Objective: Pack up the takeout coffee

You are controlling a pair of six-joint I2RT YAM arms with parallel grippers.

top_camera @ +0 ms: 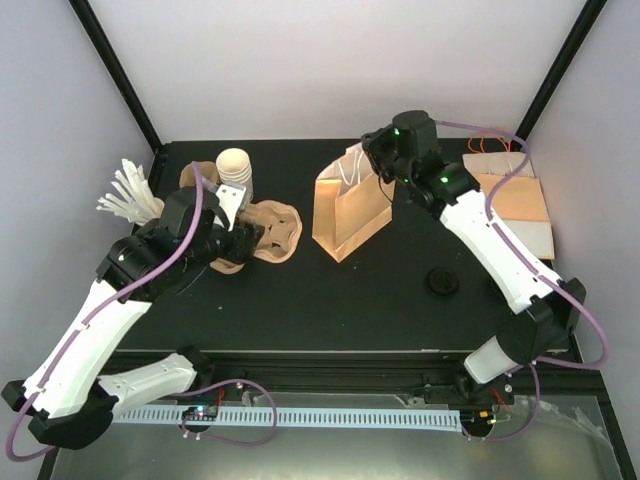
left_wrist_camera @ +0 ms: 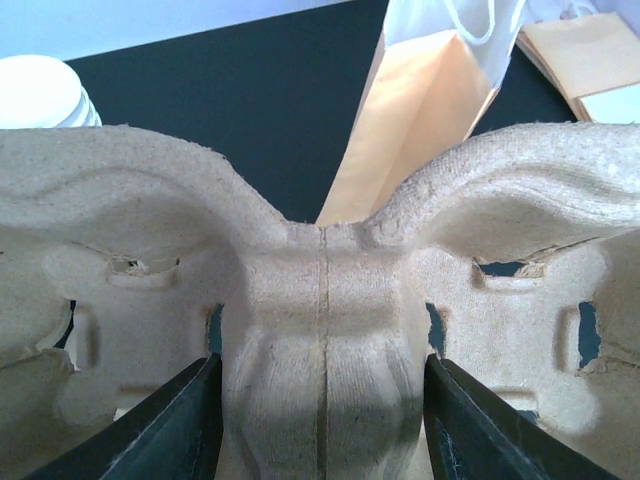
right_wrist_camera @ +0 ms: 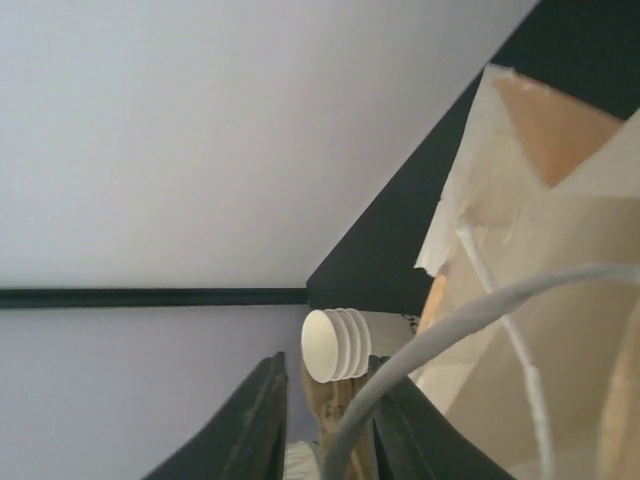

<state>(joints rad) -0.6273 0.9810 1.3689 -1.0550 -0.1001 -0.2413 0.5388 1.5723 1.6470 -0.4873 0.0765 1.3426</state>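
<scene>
One round black lid point(top_camera: 442, 282) sits on the table right of centre. From above no white cup shows under it, so I cannot tell if it is the takeout coffee. The brown paper bag point(top_camera: 350, 210) stands open at the back middle. My right gripper point(top_camera: 378, 160) is at the bag's top edge. In the right wrist view its jaws point(right_wrist_camera: 328, 362) are narrow but apart, with the white handle cord point(right_wrist_camera: 470, 315) running between them. My left gripper point(left_wrist_camera: 322, 370) is part open astride the central ridge of a pulp cup carrier point(left_wrist_camera: 320, 300) that lies left of the bag point(top_camera: 275, 232).
A stack of lidless white cups point(top_camera: 235, 168) stands behind the carrier. A cup of white stirrers point(top_camera: 125, 195) is at the far left. Flat folded bags point(top_camera: 520, 205) lie at the back right. Black frame posts rise at both back corners.
</scene>
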